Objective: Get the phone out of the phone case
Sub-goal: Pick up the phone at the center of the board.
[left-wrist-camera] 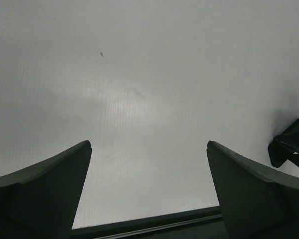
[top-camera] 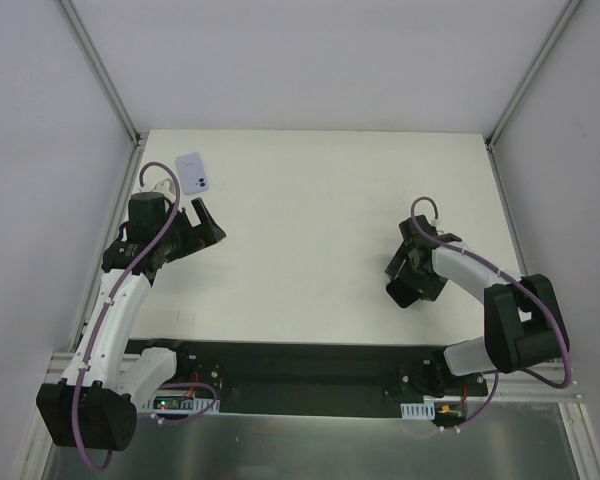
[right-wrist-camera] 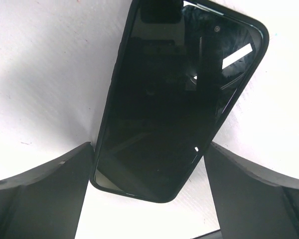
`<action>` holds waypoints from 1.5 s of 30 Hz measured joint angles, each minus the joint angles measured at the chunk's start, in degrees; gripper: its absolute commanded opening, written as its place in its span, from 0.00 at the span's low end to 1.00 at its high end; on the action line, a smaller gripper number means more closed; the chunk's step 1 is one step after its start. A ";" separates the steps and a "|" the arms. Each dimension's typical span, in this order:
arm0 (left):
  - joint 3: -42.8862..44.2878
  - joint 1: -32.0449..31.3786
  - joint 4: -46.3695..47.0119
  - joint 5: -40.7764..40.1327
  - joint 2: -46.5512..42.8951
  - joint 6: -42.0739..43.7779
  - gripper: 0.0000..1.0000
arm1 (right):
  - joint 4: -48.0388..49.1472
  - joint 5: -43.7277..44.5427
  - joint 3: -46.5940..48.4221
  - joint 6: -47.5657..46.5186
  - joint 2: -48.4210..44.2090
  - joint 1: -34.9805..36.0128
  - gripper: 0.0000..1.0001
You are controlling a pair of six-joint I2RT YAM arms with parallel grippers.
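1. Top external view is showing the white table (top-camera: 320,190), with both arms reaching out over it from the near edge.
2. At about 4 o'clock from the table's middle, the right gripper (top-camera: 408,283) is sitting low over the phone (top-camera: 402,294), which is showing as a small black block under its fingers.
3. Through the right wrist view, the phone (right-wrist-camera: 182,89) is facing up over the table (right-wrist-camera: 40,74). Its glossy dark face is catching bright reflections, and its long axis is running from 6 o'clock up toward 1 o'clock.
4. The right gripper (right-wrist-camera: 149,149) is straddling the phone's near end, one finger (right-wrist-camera: 50,189) by its 9 o'clock edge and the other by its 3 o'clock edge.
5. A thin dark rim is running round the glossy face, and I cannot tell whether it is a case or the phone's own edge.
6. At about 10 o'clock from the table's middle, near the far left corner, a pale lilac slab (top-camera: 192,172) is lying flat with a small dark cluster by one corner. It is showing too small for me to say whether it is a phone's back or a case.
7. The left gripper (top-camera: 210,221) is hovering at 6 o'clock from that slab, near it but apart.
8. In the left wrist view, the left gripper (left-wrist-camera: 149,144) is holding its fingers wide apart, with white table (left-wrist-camera: 139,74) showing between them.
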 measured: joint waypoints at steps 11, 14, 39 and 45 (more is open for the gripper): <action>0.02 0.00 -1.73 -0.17 -0.33 0.17 0.99 | 1.38 1.84 -2.80 2.71 -3.41 0.48 0.34; 0.13 0.00 -2.34 -0.02 0.28 0.13 0.99 | 2.19 1.81 -3.82 1.95 -4.63 1.07 0.27; 6.01 -18.03 14.67 18.67 33.92 -16.15 0.90 | 12.50 -10.10 9.05 -10.32 6.43 33.81 0.21; 1.42 -18.12 24.98 27.32 40.30 -23.61 0.89 | 15.10 -12.59 9.03 -10.12 6.93 34.03 0.20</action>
